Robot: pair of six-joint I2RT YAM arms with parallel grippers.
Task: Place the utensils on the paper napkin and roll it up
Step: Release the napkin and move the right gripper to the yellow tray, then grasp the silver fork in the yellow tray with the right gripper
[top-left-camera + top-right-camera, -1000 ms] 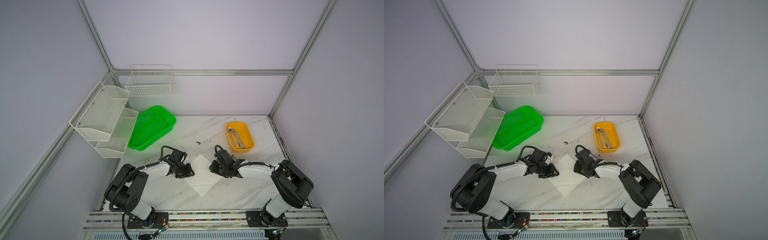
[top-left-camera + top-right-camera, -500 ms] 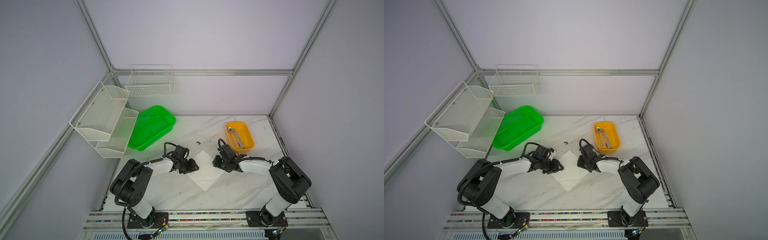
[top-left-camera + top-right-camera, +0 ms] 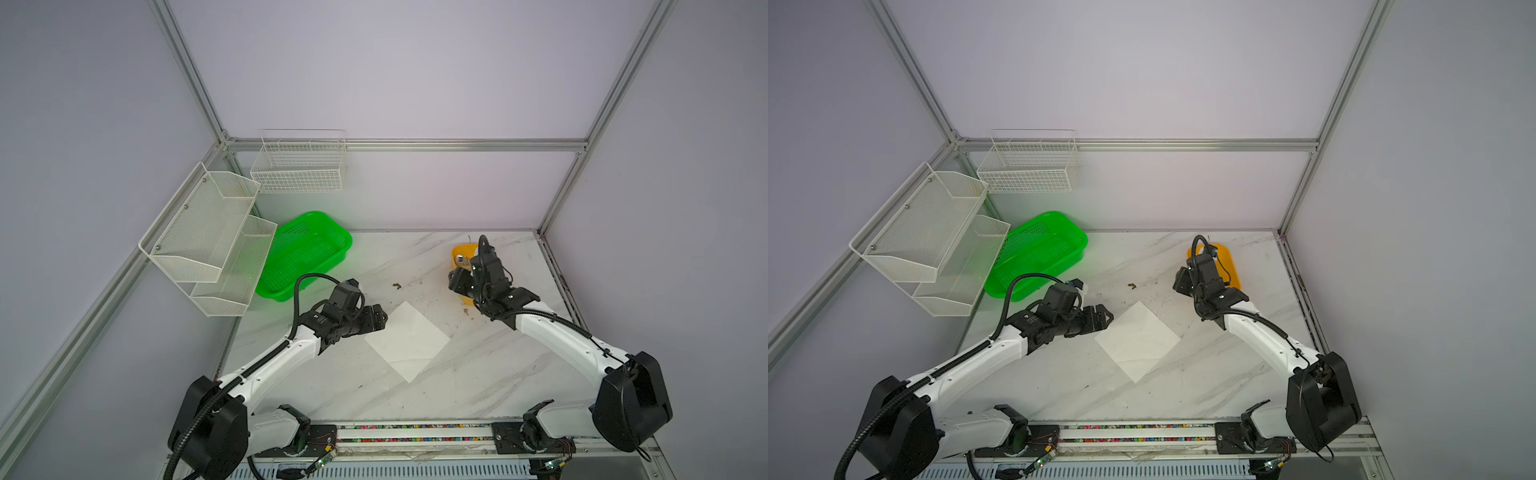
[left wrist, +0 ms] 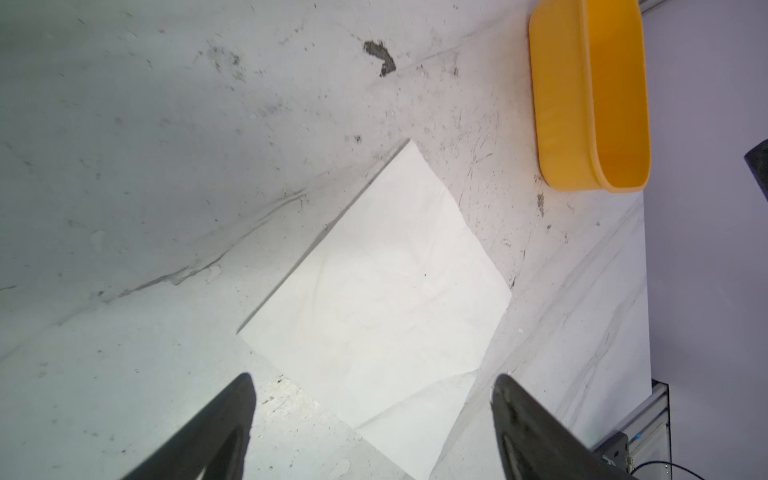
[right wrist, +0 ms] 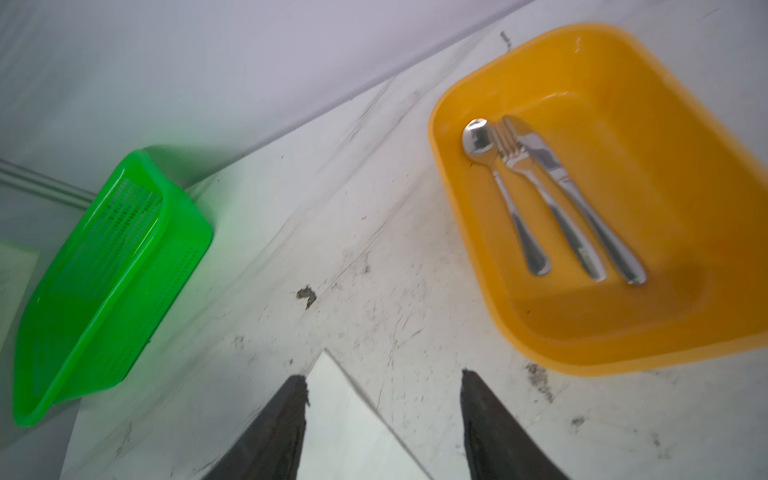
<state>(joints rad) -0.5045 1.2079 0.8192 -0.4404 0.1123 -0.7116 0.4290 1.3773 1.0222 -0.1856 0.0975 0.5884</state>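
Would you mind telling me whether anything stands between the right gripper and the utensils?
Only the near wall of the yellow tub: the utensils lie inside it, so the open right gripper must reach over the rim. Nothing covers them.

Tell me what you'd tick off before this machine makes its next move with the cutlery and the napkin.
1. The white square paper napkin lies flat and unrolled on the marbled tabletop: ok.
2. Nothing lies on the napkin: ok.
3. Three shiny silver metal utensils lie side by side in the yellow plastic tub, none on the napkin yet: ok.
4. The right gripper is open and empty, close to the tub: ok.
5. The left gripper is open and empty, at the napkin's edge: ok.
6. Whether the left gripper touches the paper: cannot tell.
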